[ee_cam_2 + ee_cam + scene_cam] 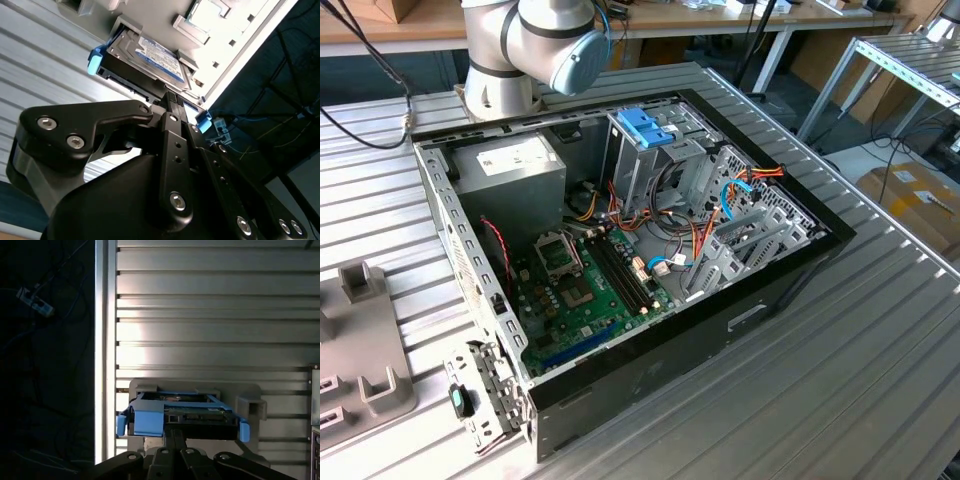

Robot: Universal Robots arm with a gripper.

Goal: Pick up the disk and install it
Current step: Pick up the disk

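The disk (pixel 200 417), a grey-black hard drive in a bright blue carrier frame, stands on edge in a grey holder (pixel 250 405) on the ribbed metal table, close to the table's edge. Its labelled face shows in the second wrist view (pixel 150 52). My gripper (pixel 175 431) is shut, its two black fingers pressed side by side. The tips (pixel 172 96) reach the middle of the disk's near edge, between the blue corners. Whether they pinch any part of it I cannot tell.
In the exterior view the open computer case (pixel 720 330) lies on the table with its motherboard (pixel 590 290), cables and a tall metal cage topped by a blue bracket (pixel 645 125). The arm's base (pixel 520 50) stands behind it. A grey fixture (pixel 360 340) sits at that view's left.
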